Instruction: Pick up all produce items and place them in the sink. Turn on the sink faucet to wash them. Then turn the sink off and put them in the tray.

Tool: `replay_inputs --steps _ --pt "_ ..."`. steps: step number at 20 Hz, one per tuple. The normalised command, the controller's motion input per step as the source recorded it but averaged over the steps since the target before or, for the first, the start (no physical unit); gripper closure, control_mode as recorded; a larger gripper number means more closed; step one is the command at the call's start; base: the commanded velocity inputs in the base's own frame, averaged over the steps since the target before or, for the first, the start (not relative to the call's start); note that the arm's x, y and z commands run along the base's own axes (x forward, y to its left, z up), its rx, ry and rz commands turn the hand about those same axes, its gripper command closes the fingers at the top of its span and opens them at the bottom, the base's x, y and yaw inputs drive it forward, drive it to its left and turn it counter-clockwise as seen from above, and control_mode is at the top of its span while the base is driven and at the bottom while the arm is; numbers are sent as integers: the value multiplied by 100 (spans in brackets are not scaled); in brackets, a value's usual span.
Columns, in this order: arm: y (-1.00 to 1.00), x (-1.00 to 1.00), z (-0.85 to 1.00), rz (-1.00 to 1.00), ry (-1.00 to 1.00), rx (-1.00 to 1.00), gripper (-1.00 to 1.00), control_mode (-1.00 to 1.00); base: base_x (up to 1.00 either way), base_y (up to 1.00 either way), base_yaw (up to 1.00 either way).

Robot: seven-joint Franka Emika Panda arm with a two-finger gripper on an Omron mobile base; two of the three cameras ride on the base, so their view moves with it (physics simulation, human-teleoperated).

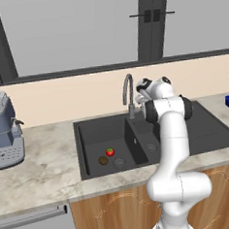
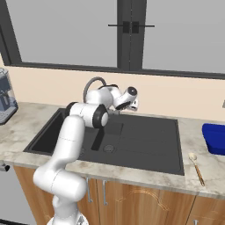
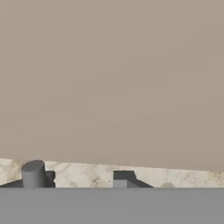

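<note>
Beige wall and marbled counter face your gripper (image 2: 132, 104), raised behind the matte black double-basin sink (image 1: 88, 133). Its fingers sit open, holding nothing, beside the slim grey gooseneck faucet (image 1: 128, 93). Well below them, the red tomato (image 1: 109, 152) and brown round item (image 1: 103, 160) already lie in the basin; washing and traying remain.

The arm (image 1: 171, 146) is glossy white, built of rounded tubular links. Dark grey bands ring its joints. Its hand (image 2: 127, 99) is white with dark round caps.
</note>
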Motion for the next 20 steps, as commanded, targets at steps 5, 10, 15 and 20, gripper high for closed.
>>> replay_inputs --steps 5,10,15,20 --pt "-73 0 -27 -14 1 5 100 -100 0 0 0" --pt "-76 0 -32 -15 2 5 100 -100 0 0 0" --pt "-69 0 -35 -15 2 4 100 -100 0 0 0" --pt "-61 0 -40 -15 0 2 100 -100 0 0 0"
